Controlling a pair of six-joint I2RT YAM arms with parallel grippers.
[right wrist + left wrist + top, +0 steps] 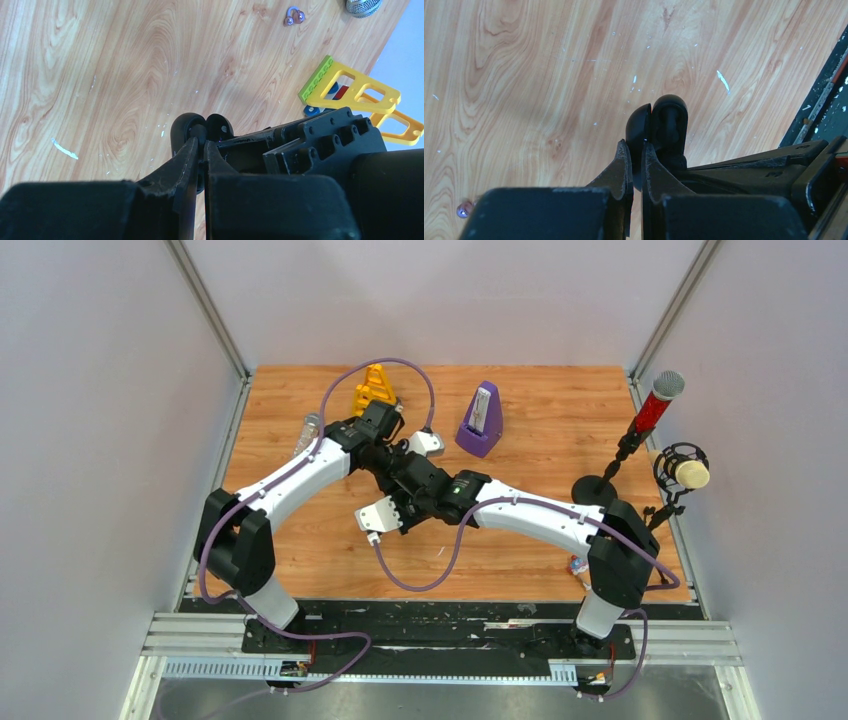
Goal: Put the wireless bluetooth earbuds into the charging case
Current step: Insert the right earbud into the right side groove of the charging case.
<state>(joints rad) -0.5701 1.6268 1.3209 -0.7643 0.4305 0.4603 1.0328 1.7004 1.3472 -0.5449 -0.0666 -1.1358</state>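
Case gapes open in the left claw, contents indiscernible.

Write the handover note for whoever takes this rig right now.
Left gripper: shut on the charging case, which it holds open off the table.
Right gripper: shut, with its tips at the open case. Whether an earbud sits between them cannot be told.
Earbuds: none clearly visible.
Done: case picked up and opened.
Left: check which earbuds are seated and insert the rest.

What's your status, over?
Left end effector, right end effector both shut on charging case. Case open between them. Earbuds not in sight. Nothing else touching it.
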